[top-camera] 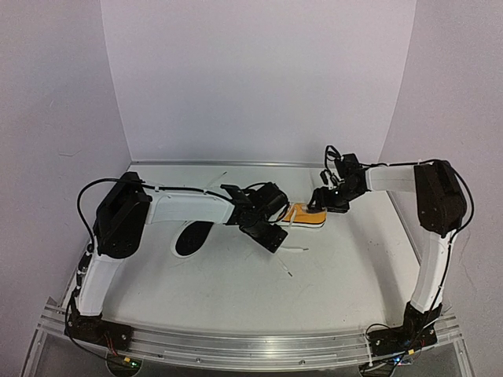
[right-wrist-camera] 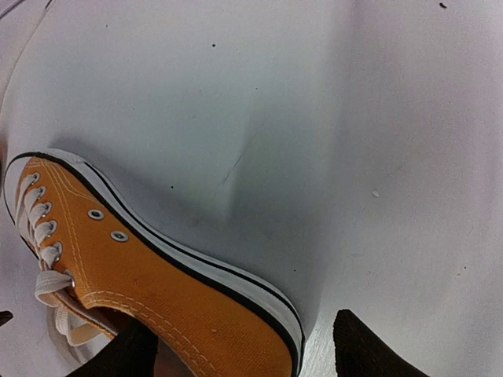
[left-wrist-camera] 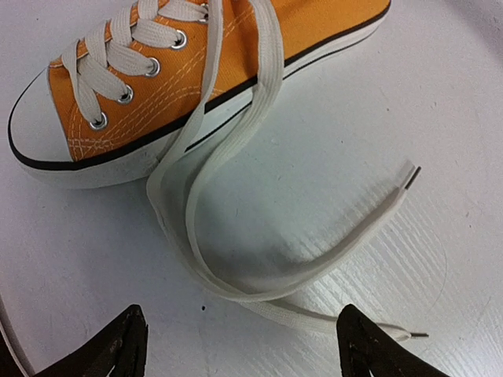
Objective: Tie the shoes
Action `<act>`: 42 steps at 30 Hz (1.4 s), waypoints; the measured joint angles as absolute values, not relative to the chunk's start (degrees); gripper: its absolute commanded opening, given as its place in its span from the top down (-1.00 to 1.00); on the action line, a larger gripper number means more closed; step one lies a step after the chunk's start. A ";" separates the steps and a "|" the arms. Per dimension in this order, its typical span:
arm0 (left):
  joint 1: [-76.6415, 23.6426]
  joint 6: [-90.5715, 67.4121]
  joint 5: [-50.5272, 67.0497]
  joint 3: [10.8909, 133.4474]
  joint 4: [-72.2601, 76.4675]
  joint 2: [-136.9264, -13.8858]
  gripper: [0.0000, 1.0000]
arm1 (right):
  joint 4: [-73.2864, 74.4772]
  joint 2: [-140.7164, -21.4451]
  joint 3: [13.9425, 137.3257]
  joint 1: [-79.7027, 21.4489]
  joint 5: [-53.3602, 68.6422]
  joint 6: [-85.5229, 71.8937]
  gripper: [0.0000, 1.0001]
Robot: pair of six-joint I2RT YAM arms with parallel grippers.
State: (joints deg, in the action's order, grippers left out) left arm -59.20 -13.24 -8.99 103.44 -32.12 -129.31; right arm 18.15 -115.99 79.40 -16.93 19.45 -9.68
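Orange sneaker (top-camera: 306, 215) sits on the table (top-camera: 354, 267) btwn my arms; other shoe (top-camera: 192, 238), black sole showing, lies by my L arm. L gripper (left-wrist-camera: 240, 345) is spread and empty over the loose laces (left-wrist-camera: 236, 294). They look limp, flat and prob slippery, so I'd pinch close to a tip. R gripper (right-wrist-camera: 244, 345) is apart, straddling the heel, not clamped.

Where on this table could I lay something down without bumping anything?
The widest bare stretch of table lies between the shoes and the near edge. A bare strip also runs along the back wall. The middle is crowded: orange shoe, black-soled shoe, loose laces, left gripper and right gripper.
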 measured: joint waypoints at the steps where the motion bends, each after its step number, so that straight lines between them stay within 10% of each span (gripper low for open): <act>1: -59.18 -13.52 -9.17 104.72 -32.11 -130.20 -0.55 | 18.13 -116.37 79.47 -17.01 19.49 -9.64 -0.34; 13: -59.03 -16.61 -11.89 108.44 -34.58 -136.28 -0.22 | 18.51 -116.95 79.45 -17.19 20.27 -9.08 -0.17; 28: -55.47 -22.60 -10.98 106.76 -32.72 -136.08 0.96 | 17.68 -116.95 78.07 -17.27 20.90 -9.01 0.27; 42: -55.21 -20.91 -10.69 95.64 -35.42 -125.89 1.00 | 17.66 -111.15 70.01 -21.38 21.39 -11.44 0.75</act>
